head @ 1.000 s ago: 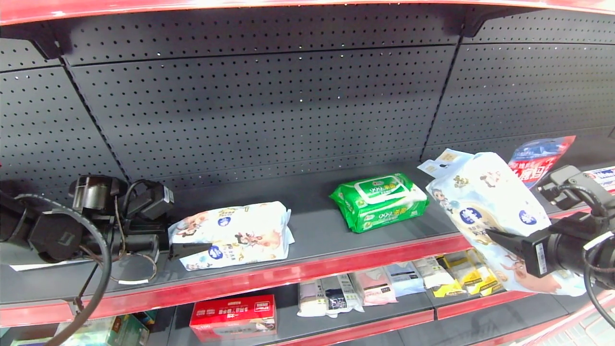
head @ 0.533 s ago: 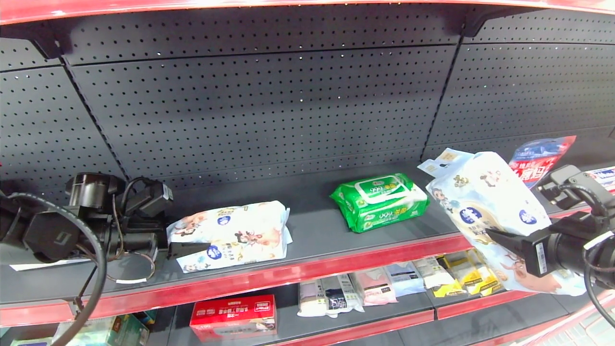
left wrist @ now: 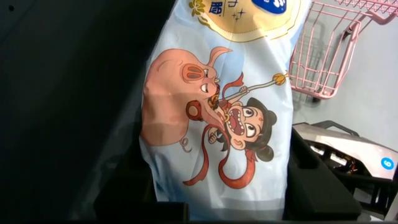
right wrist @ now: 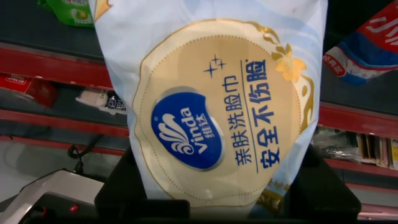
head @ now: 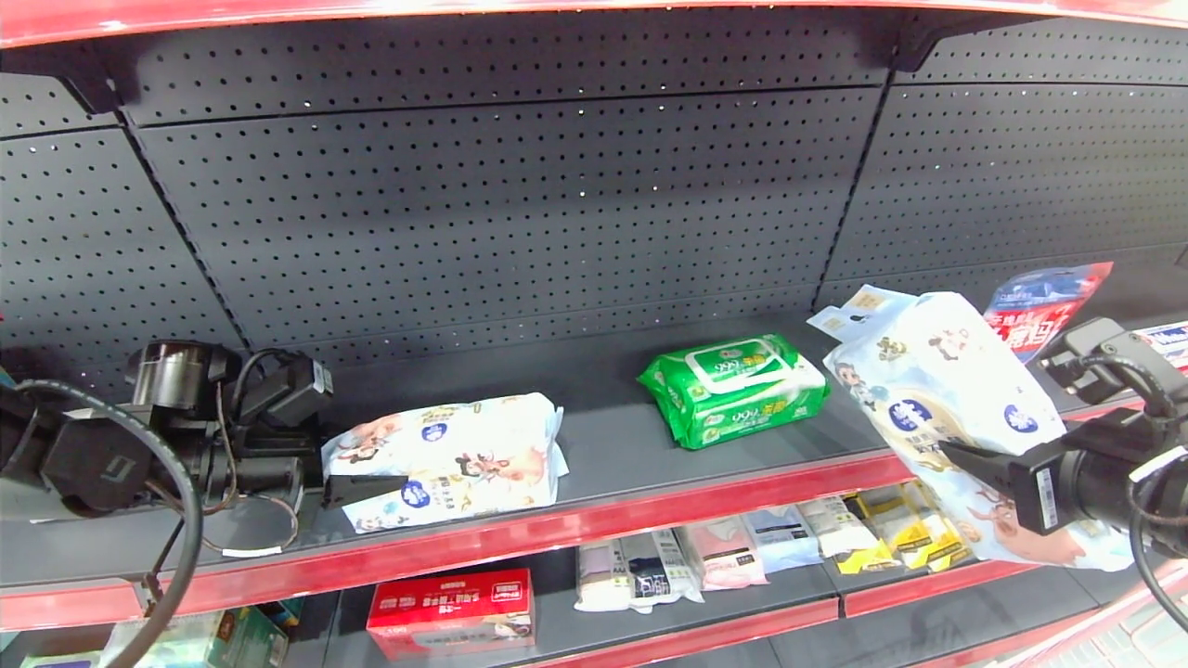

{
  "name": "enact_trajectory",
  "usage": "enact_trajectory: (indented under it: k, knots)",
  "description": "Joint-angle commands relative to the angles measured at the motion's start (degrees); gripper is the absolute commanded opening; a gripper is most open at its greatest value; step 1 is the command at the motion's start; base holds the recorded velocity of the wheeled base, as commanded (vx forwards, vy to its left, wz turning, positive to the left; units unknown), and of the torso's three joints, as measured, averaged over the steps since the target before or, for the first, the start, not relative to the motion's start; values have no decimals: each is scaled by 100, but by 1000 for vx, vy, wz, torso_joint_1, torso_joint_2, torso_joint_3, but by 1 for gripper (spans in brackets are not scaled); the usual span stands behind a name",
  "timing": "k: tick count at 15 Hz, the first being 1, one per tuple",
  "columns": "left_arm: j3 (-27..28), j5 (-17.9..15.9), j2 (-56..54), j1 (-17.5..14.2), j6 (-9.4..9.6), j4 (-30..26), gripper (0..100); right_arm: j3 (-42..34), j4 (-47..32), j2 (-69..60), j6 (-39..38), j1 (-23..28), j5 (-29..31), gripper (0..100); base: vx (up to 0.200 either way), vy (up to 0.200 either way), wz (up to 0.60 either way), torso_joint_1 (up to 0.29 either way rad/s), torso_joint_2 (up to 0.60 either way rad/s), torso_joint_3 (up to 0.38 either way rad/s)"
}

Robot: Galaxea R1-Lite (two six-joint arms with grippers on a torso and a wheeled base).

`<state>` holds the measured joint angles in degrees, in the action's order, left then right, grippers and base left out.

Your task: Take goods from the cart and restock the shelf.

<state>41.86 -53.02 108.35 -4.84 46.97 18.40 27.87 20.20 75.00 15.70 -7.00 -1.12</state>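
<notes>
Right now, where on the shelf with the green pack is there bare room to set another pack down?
Bare shelf lies between the white cartoon pack and the green wipes pack, and behind both toward the pegboard wall. The right end is crowded: a raised white pack and a red-blue pouch.

The dark, red-edged shelf board (head: 613,445) is carrying several items. A white cartoon-printed pack (head: 455,455) is lying flat toward its left. A green wipes pack (head: 733,390) is lying flat right of centre, well apart from the white pack. A red-and-blue pouch (head: 1044,301) is sitting at the far right, partly hidden. The lower shelf (head: 557,640) is holding a red box (head: 450,612) and a row of small packs (head: 724,554).
</notes>
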Motion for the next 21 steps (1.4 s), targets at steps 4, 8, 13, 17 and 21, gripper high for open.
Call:
enact_trajectory:
  k: [4,8,13,17,21]
  knots:
    - [59,-16,37,45,-30,-11,0,-1,2,-20,3,-3,-2,0,0,0,0,0,0,0]
    - [33,-16,46,53,-48,50,0,-1,2,-3,3,-3,-2,0,0,0,0,0,0,0]
    - [33,-24,37,53,-39,59,0,-1,2,6,3,-3,-2,0,0,0,0,0,0,0]
    - [41,-42,19,53,-74,33,100,-1,2,24,3,-3,-2,0,0,0,0,0,0,0]
    - [129,-51,-16,53,-74,41,100,-1,2,33,3,-3,-2,0,0,0,0,0,0,0]
